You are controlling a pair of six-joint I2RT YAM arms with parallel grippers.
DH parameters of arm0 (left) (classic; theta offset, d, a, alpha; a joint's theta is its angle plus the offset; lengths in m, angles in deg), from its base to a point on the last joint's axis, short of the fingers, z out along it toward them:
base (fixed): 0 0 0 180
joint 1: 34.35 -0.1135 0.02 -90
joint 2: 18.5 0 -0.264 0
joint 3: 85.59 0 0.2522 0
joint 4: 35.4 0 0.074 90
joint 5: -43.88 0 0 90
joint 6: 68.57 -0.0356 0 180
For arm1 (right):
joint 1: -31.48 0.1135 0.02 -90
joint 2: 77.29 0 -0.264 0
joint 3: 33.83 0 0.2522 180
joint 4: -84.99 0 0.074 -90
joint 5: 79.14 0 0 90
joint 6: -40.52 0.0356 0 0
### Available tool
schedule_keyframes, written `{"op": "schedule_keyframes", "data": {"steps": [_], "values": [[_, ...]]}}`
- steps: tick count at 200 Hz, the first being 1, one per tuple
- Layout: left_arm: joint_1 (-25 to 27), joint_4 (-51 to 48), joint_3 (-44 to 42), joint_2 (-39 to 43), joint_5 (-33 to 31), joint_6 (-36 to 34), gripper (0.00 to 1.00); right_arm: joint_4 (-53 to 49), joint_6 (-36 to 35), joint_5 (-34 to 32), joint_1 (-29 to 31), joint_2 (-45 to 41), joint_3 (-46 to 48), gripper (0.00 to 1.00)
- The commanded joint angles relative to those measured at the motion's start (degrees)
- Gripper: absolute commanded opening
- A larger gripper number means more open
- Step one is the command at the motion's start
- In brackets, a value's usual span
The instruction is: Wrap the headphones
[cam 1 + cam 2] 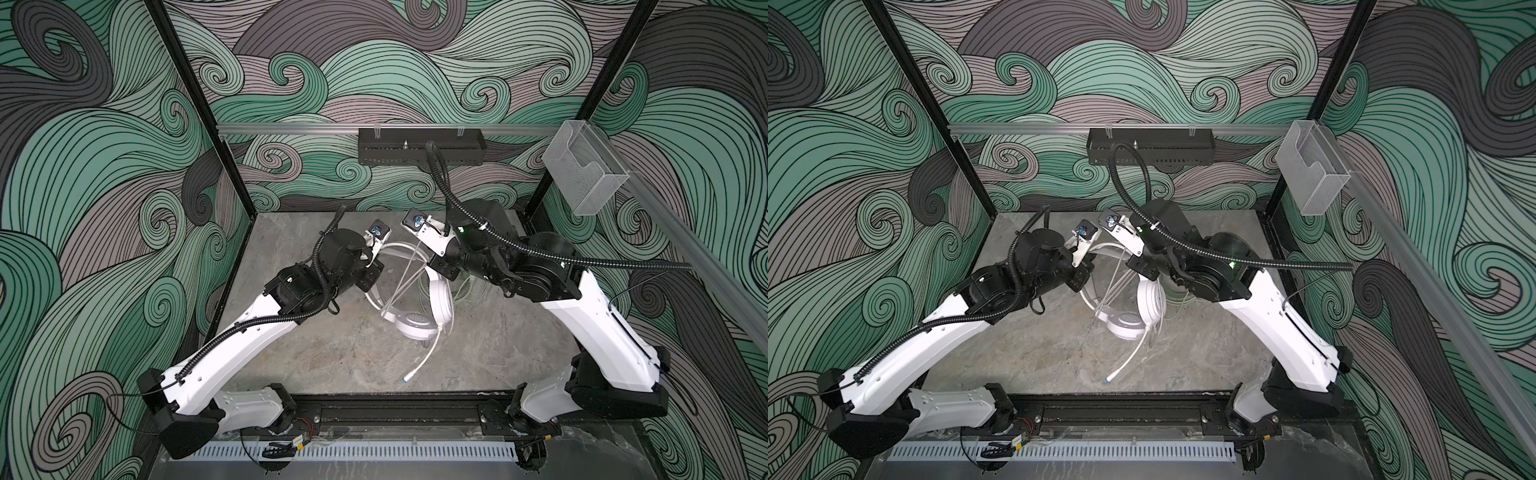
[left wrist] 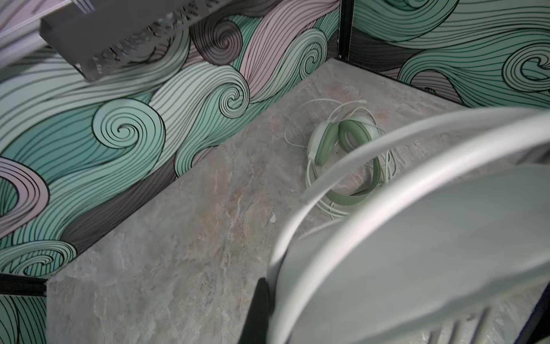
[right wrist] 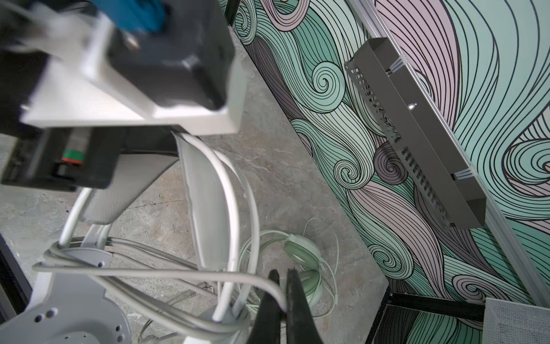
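- The left gripper (image 1: pixel 372 276) is clamped on the far part of the headband (image 1: pixel 397 249) of the white headset (image 1: pixel 440 299). It holds the headset up over the middle of the table (image 1: pixel 332 353).
- The white headset's arch runs far to near. The headband is at the far end by the left gripper, and both earcups (image 1: pixel 409 322) hang at the near end, high over the table.
- The white cable (image 3: pixel 178 272) already crosses the arch in several strands. Its blue-tipped plug (image 1: pixel 405 379) hangs loose above the table, near of the earcups.
- The right gripper (image 3: pixel 282 286) is pinched shut on a run of the white cable, just right of the arch.
- The mint headset (image 2: pixel 342 149) lies flat on the table at the far right, mostly under the right arm in both top views. Its own cable lies in loops around it, and neither gripper touches it.
- Judged for the coming turn, the headset lies left of the right gripper. The cable leads leftward from the jaws to the arch, so the right arm is the one placed to carry it round while the left steadies the headset.
- Count: two headsets, one white and one mint; two grippers, both closed on parts of the white one.
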Motion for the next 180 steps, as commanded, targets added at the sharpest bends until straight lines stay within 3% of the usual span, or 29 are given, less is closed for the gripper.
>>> {"op": "schedule_keyframes", "data": {"steps": [1, 68, 119, 180], "values": [[-0.5, -7.0, -0.1, -2.3, 2.7, 6.0, 0.0, 6.9, 2.5, -3.8, 2.2, -0.4, -4.4, 0.0], [-0.5, -10.1, 0.5, -4.0, 4.7, 9.2, 0.0, 5.7, 2.1, -5.0, 5.5, 2.5, -8.3, 0.0], [-0.8, -17.5, 6.6, -8.4, 1.6, 13.3, 0.0, 5.0, -4.5, -15.2, 14.6, 7.6, -14.0, 0.0], [-1.6, -18.3, 9.6, -9.8, 5.6, 22.3, 0.0, 5.5, -0.6, -12.5, 15.9, 8.7, -15.8, 0.0]]}}
